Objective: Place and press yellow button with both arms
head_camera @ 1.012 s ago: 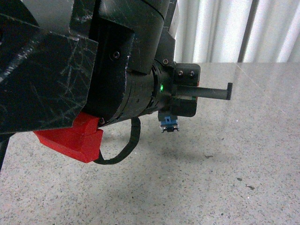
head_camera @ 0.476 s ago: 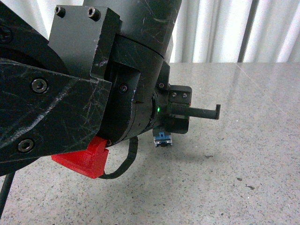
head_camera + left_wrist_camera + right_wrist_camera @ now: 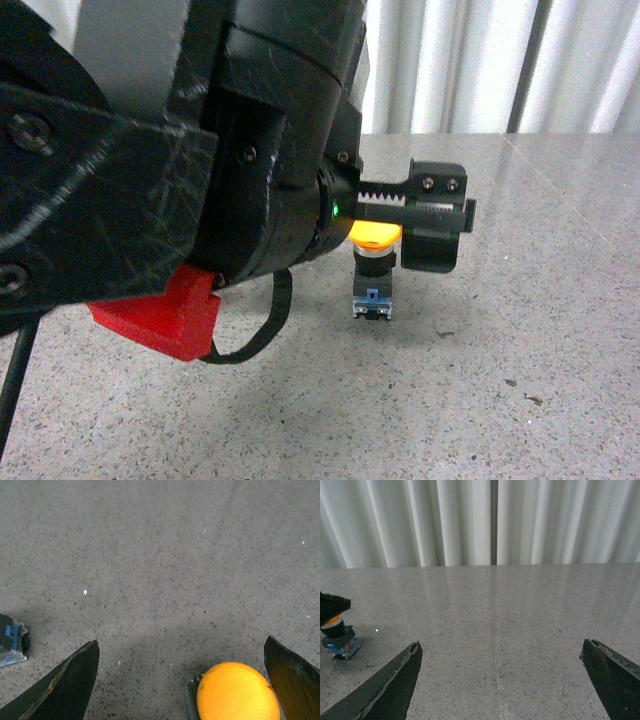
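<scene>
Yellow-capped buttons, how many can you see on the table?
1. The yellow button stands on the table inside the open left hand. The left arm blocks much of the front view; others may be hidden.

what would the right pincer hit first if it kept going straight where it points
Nothing close: ahead of the open right pincer lies bare table, then the white curtain. The yellow button stands off to one side, outside that line. Depth is unclear; it might graze the table first.

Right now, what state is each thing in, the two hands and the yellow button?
Left hand: open, fingers wide apart on either side of the button's cap.
Right hand: open, holding nothing.
Yellow button: upright on the table, not gripped.
</scene>
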Available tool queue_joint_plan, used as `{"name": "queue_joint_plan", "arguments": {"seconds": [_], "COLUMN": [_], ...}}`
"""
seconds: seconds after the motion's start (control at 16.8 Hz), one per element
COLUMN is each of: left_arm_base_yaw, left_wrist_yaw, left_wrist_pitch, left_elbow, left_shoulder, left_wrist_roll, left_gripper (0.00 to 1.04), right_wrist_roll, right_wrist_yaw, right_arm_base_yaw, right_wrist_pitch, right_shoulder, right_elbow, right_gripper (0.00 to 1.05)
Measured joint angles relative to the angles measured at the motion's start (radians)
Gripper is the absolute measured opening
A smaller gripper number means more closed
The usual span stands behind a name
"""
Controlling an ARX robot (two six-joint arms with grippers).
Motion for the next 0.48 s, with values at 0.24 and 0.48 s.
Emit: {"name": "queue_joint_plan", "arguments": {"seconds": [0.24, 0.48], "left_arm_base_yaw": [0.013, 0.128], "left_wrist_yaw": [0.003, -0.002], "left_wrist_pitch": [0.006, 0.06], "left_elbow": [-0.01, -0.106], "left_shoulder": [-0.039, -0.354], "left_wrist_roll": [0.013, 0.122], "left_gripper": [0.98, 0.98], "right_wrist_roll": [0.0, 0.0], "right_wrist_yaw": [0.0, 0.0], "right_arm_base_yaw": [0.0, 0.0], "right_wrist_pitch": [0.0, 0.0], "right_shoulder": [0.0, 0.0], "right_elbow": [0.0, 0.0], "right_gripper": [0.98, 0.98]}}
